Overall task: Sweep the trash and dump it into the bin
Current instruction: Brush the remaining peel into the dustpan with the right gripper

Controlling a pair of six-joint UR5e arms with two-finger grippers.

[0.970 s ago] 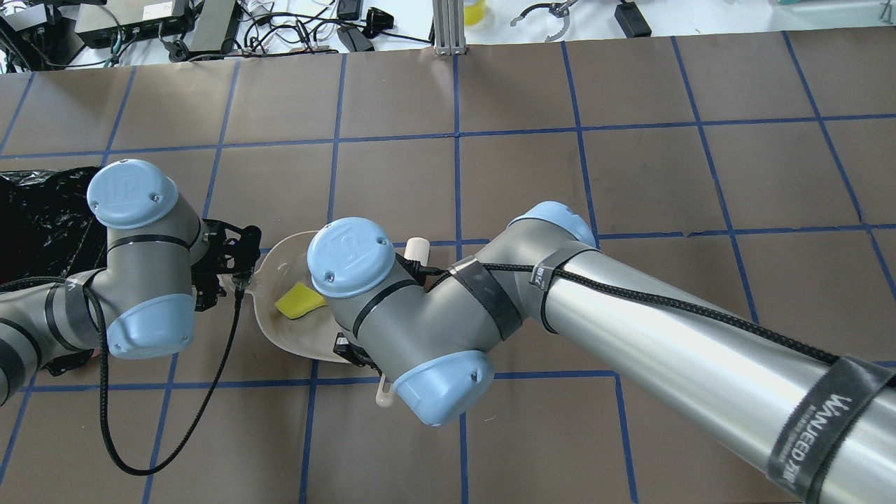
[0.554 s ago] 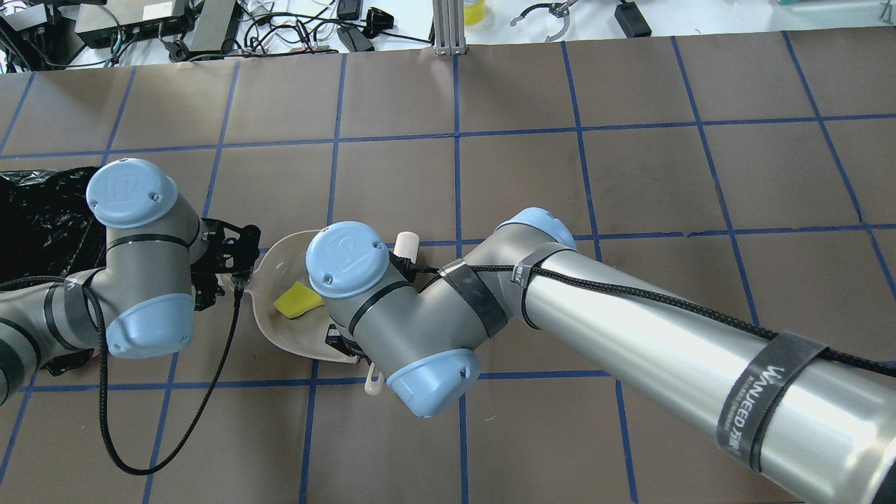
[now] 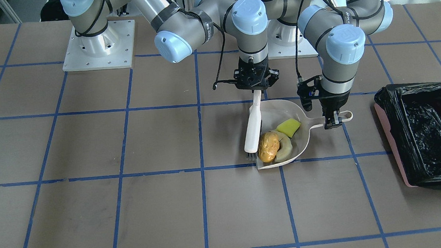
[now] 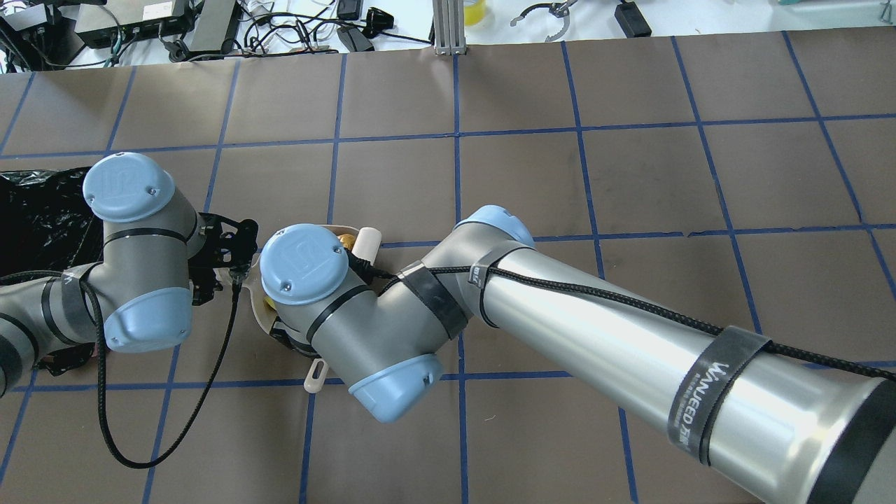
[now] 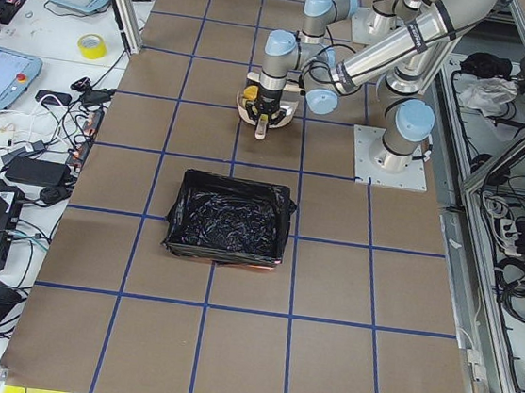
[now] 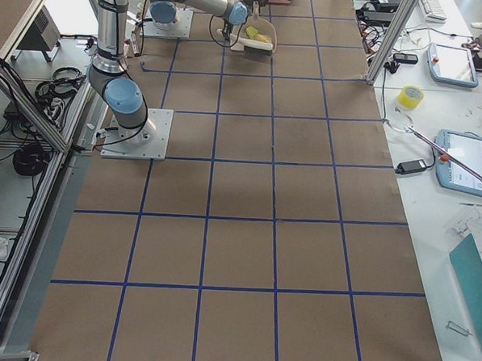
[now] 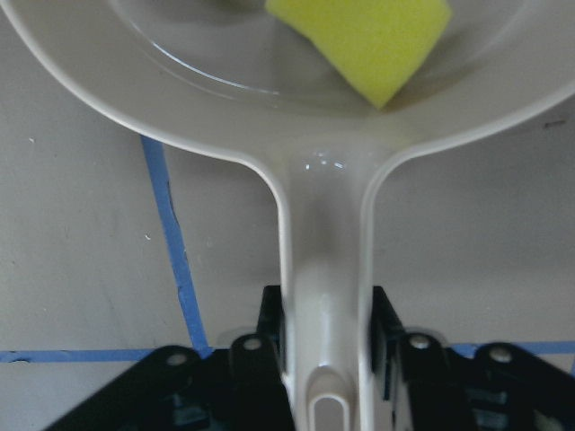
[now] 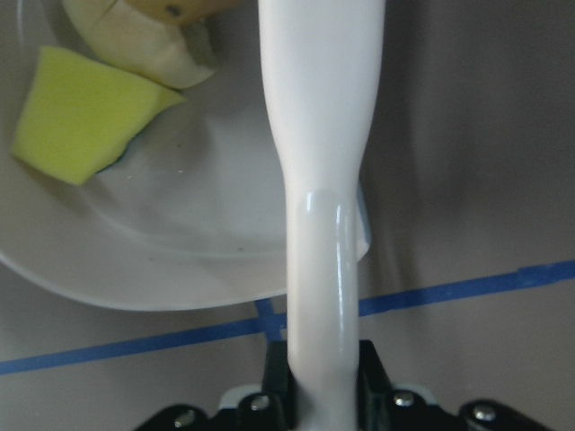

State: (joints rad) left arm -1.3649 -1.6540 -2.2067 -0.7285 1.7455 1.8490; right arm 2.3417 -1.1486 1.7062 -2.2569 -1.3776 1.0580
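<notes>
The beige dustpan (image 3: pixel 305 132) lies on the table and holds the trash: the orange-brown lump (image 3: pixel 268 145), the cream crescent (image 3: pixel 285 150) and the yellow-green wedge (image 3: pixel 288 127). My left gripper (image 3: pixel 334 121) is shut on the dustpan handle (image 7: pixel 323 269). My right gripper (image 3: pixel 256 85) is shut on the handle of a white brush (image 3: pixel 253 127), whose bristles rest at the pan's mouth beside the lump. The wedge (image 8: pixel 81 117) and the crescent (image 8: pixel 135 36) show in the right wrist view. The bin (image 3: pixel 390 137), pink with a black bag, stands apart from the pan on my left.
The table (image 3: pixel 87 151) is brown with a blue tape grid. The arms' base plates (image 3: pixel 98 46) are at the robot's edge. Cables and devices (image 4: pixel 210 28) lie beyond the far edge. In the overhead view my right arm covers most of the pan.
My right arm has moved left across the pan with the brush and now hides the wedge in the overhead view. The left arm has barely shifted.
</notes>
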